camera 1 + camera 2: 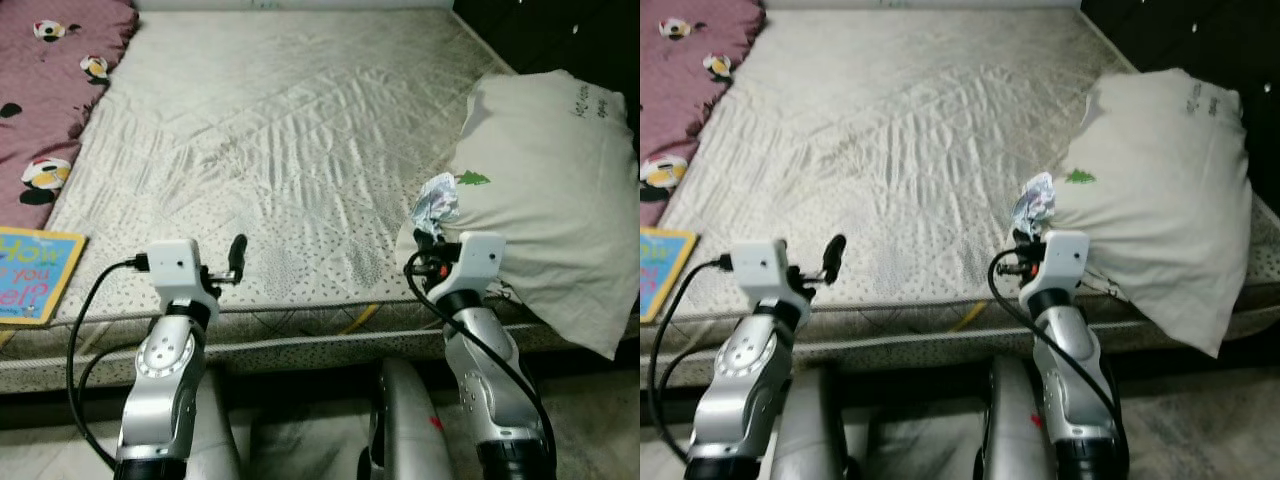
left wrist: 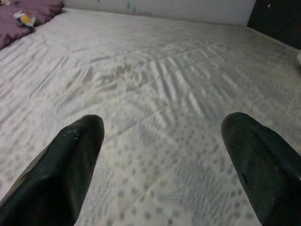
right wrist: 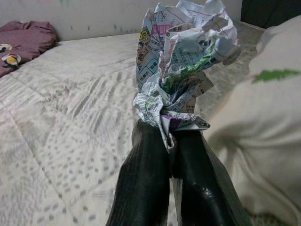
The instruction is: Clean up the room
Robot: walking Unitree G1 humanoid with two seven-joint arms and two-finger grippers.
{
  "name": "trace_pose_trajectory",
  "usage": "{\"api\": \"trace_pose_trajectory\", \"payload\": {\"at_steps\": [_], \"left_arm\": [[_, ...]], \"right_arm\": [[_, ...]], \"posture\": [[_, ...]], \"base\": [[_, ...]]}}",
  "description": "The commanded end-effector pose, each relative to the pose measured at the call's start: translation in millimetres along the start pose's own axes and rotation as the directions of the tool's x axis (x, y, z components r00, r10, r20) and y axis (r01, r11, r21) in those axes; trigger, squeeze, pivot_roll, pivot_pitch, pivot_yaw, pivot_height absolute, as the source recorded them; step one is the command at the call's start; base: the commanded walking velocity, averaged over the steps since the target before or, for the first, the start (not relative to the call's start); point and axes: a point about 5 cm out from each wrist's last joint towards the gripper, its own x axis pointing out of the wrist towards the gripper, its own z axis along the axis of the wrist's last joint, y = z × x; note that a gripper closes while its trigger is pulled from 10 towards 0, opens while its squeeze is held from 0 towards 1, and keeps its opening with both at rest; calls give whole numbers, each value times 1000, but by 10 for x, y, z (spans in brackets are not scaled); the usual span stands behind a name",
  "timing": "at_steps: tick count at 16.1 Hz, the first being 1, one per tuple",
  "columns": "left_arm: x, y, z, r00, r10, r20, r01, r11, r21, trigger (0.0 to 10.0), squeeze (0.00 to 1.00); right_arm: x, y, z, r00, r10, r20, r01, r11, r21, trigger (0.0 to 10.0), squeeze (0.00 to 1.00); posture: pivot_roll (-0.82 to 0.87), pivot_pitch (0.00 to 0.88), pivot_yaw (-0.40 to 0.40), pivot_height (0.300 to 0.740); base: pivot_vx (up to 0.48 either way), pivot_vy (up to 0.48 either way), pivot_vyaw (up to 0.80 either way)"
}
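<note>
My right gripper (image 1: 432, 240) is shut on a crumpled printed paper (image 1: 436, 203), held just above the near edge of the bed, right beside the white pillow (image 1: 545, 190). In the right wrist view the crumpled paper (image 3: 181, 66) sticks up from between my two black fingers (image 3: 150, 174). My left gripper (image 1: 236, 255) hovers open over the near edge of the quilted mattress (image 1: 280, 130). The left wrist view shows its fingers (image 2: 70, 160) spread wide with nothing between them.
A maroon blanket (image 1: 45, 90) with cartoon print lies at the bed's far left. A blue and yellow book (image 1: 30, 275) rests at the near left corner. The pillow has a small green tree mark (image 1: 472, 179). Dark furniture (image 1: 560, 35) stands at the far right.
</note>
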Motion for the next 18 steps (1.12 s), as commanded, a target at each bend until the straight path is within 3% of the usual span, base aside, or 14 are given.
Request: {"api": "trace_pose_trajectory", "payload": {"at_steps": [1,13,18], "left_arm": [[3,7,-14,1000,2,-5,-2,1000,2,10000,0],[-4,13,-63,999,28,-34,-28,1000,12,10000,0],[-5,13,-60,999,29,-35,-29,1000,7,10000,0]], "right_arm": [[19,-15,91,1000,1,30,-1,1000,7,10000,0],[2,-29,75,1000,-17,19,17,1000,13,10000,0],[-14,-42,65,1000,-25,15,25,1000,9,10000,0]], "posture": [[-4,0,-37,608],[-4,4,-36,739],[-5,8,-35,740]], "base": [[0,0,0],[0,0,0],[0,0,0]]}}
